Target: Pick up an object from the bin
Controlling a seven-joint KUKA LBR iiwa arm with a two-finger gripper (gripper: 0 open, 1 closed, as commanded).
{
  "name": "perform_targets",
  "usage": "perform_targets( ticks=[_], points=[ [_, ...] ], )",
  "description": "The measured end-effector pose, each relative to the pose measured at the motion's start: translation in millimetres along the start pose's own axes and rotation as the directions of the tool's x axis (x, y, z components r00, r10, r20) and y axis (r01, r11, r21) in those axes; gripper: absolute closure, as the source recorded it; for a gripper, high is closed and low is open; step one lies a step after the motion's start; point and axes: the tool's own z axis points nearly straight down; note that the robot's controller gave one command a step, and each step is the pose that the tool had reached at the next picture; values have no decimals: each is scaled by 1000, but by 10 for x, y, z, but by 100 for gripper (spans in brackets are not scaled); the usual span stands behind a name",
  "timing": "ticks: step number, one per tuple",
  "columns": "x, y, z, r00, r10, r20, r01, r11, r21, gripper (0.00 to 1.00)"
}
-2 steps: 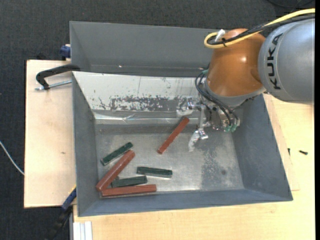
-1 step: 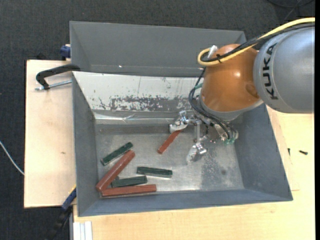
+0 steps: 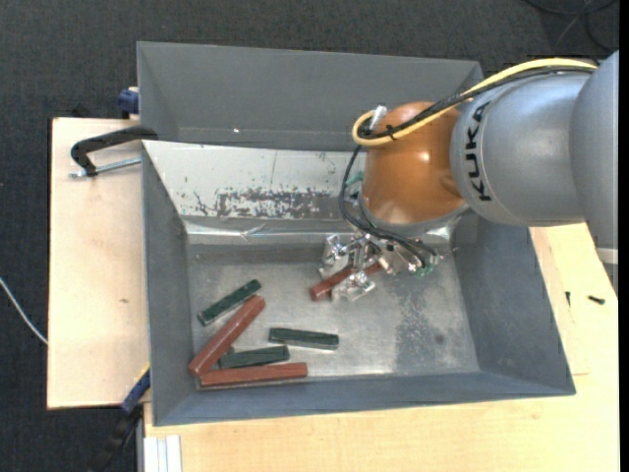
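Brown stick | mid bin | one end at gripper

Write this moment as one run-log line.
phase: grasp | pincer: shut on red stick, mid-bin | rest: heap of green and red sticks, lower left of view

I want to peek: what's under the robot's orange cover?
The gripper, with a red-brown stick poking out from it. The stick's other end is covered by it.
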Motion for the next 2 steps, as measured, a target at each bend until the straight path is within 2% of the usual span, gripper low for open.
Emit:
perform_targets(
  ticks=[1,2],
  points=[
    [0,0,0,1000,0,0,0,1000,0,100],
    [35,60,-1720,996,-89,11,89,996,3,100]
  ],
)
